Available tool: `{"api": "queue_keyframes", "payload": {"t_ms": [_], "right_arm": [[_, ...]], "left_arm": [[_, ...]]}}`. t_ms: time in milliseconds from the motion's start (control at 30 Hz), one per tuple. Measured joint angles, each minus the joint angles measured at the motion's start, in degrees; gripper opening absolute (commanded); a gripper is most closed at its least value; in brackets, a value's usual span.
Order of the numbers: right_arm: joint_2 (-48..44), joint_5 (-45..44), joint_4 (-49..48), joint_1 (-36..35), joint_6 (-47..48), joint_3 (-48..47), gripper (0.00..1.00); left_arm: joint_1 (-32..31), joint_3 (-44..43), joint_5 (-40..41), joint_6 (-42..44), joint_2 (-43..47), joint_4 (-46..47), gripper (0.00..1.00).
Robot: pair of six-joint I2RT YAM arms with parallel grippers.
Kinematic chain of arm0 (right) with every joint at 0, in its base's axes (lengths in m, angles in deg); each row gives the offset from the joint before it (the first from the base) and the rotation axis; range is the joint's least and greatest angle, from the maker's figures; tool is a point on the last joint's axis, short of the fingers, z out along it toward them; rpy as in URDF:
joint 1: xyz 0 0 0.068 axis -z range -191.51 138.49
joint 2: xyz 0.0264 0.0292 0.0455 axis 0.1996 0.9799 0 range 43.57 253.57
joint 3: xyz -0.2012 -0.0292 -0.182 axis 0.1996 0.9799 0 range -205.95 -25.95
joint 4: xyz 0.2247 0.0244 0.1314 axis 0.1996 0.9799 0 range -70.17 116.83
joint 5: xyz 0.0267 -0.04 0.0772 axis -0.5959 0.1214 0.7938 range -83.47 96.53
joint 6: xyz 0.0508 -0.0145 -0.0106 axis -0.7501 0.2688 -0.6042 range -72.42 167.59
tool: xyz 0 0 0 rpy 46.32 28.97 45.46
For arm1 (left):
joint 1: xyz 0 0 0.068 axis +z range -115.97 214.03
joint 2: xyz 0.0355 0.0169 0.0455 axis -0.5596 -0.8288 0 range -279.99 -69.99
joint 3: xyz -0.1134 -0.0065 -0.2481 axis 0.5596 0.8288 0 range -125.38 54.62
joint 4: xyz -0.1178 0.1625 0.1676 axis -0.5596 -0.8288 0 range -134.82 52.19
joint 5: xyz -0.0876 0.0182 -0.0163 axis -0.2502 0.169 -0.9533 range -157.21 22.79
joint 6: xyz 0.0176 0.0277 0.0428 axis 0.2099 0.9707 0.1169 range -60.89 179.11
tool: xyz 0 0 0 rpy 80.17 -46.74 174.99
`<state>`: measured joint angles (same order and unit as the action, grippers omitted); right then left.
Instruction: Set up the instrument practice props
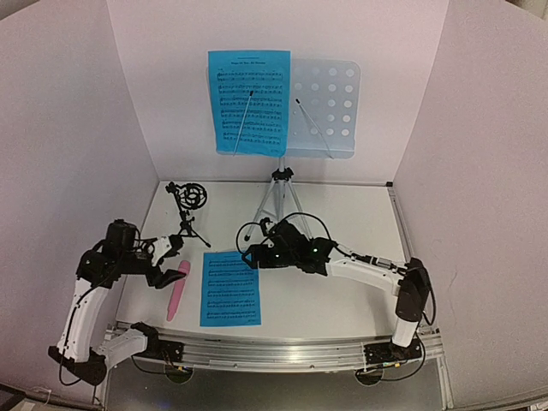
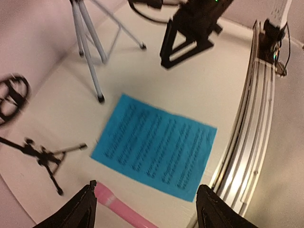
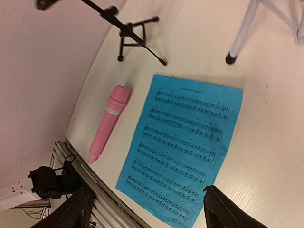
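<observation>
The pale-blue perforated music stand (image 1: 330, 107) on its silver tripod (image 1: 278, 201) stands at the back, with one bright-blue sheet-music page (image 1: 249, 101) on its left half. The second page (image 1: 230, 288) lies flat on the table; it also shows in the left wrist view (image 2: 154, 145) and the right wrist view (image 3: 183, 142). The pink microphone (image 1: 177, 289) lies left of that page. The black tripod mic stand (image 1: 189, 210) stands behind it. My left gripper (image 2: 145, 211) is open and empty just above the microphone (image 2: 121, 209). My right gripper (image 3: 145, 211) is open and empty above the flat page.
White walls enclose the table on the left, back and right. A metal rail (image 1: 282, 351) runs along the near edge. The silver tripod's legs (image 2: 90, 52) stand close behind the flat page, next to my right arm (image 1: 295, 248).
</observation>
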<state>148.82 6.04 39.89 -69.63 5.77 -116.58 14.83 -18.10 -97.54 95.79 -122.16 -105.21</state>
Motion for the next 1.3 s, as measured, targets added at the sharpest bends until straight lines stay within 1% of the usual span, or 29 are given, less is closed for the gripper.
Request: {"api": "queue_keyframes", "payload": {"t_ms": [167,300,400,667,833,900,1000,1133,1300], "right_arm": [[9.18,3.29,0.22,2.12,-6.02,0.0,0.71],[15.6,4.73,0.97,4.37,-8.16,-0.85,0.69],[19.2,5.73,0.98,5.86,-8.27,-2.89,0.68],[22.92,7.15,0.03,10.58,-5.23,-6.39,0.67],[28.02,10.42,-3.89,13.66,-1.89,-10.77,0.66],[30.04,11.18,-5.21,14.52,-0.9,-11.97,0.66],[31.62,12.38,-7.13,15.27,0.52,-13.66,0.67],[33.91,14.42,-9.71,15.84,1.76,-15.62,0.64],[35.35,17.49,-12.86,16.08,2.55,-16.22,0.61]], "left_arm": [[0.0,17.04,6.21,3.77,1.13,-0.53,0.69],[-0.13,27.42,10.33,7.25,3.45,4.54,0.67],[-0.79,32.84,12.53,10.25,2.5,10.65,0.66],[-5.12,38.78,15.63,15.08,-5.31,27.08,0.66],[-9.81,43.24,16.63,16.37,-8.2,34.82,0.65],[-11.2,44.39,17.0,16.5,-9.47,37.3,0.65],[-12.27,44.76,17.7,16.53,-13.27,41.23,0.6],[-12.7,45.03,18.62,17.34,-18.89,45.97,0.59],[-13.03,46.31,18.71,19.19,-20.18,49.51,0.59]]}}
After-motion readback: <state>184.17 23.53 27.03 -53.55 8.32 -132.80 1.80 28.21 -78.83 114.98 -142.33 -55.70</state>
